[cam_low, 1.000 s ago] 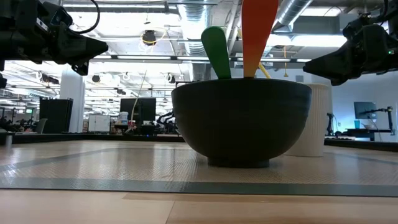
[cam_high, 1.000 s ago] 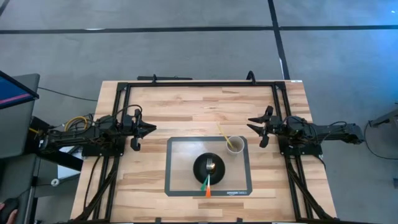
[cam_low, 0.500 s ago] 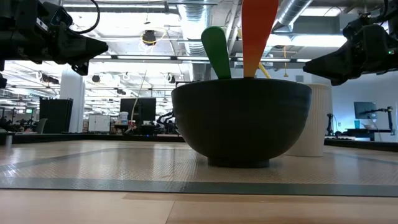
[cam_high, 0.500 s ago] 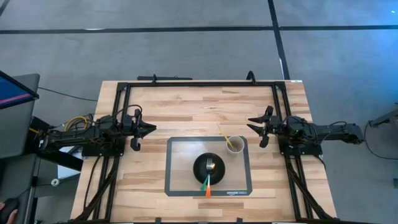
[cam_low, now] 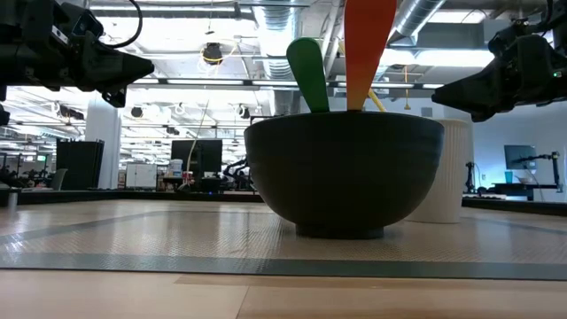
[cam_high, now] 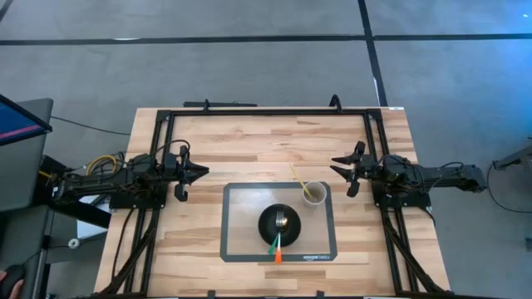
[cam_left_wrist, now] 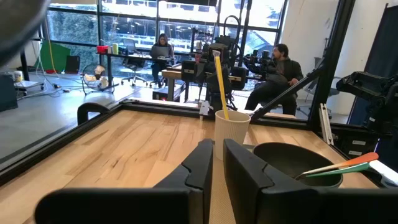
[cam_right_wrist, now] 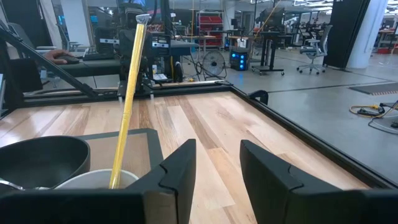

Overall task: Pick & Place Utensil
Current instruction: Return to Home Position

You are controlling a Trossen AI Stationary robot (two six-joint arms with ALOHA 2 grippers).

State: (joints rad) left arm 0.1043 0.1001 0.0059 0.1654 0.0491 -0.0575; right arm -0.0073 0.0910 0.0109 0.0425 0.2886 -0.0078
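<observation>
High view: the black bowl (cam_high: 281, 223) is seen at the middle of the transparent mat (cam_high: 237, 241), which is laid on the near half of the wooden tabletop (cam_high: 249, 141). A green spoon (cam_high: 274, 242) and an orange utensil (cam_high: 278, 253) are propped in the bowl, their handles jutting side by side over its near rim. The white cup (cam_high: 314, 193) is stood at the mat's far right corner, just beside the bowl but apart from it, and the yellow straw (cam_high: 297, 177) is leaned in it, tilted away toward the far left.

The left claw (cam_high: 199, 173) is held over bare wood to the left of the mat, well apart from the bowl and pointed inward. In the left wrist view its fingers (cam_left_wrist: 202, 165) are shown drawn almost together, with only a thin slit between them, and nothing is gripped. The right claw (cam_high: 339, 169) is held on the opposite side, near the cup but clear of it, also pointed inward. In the right wrist view its fingers (cam_right_wrist: 180, 165) are parted by a plain gap, and nothing is held between them.

From table height both claws are seen raised above the bowl's rim, one at either edge of the frame. Two seated people (cam_left_wrist: 277, 71) are visible in the room beyond the tabletop.
</observation>
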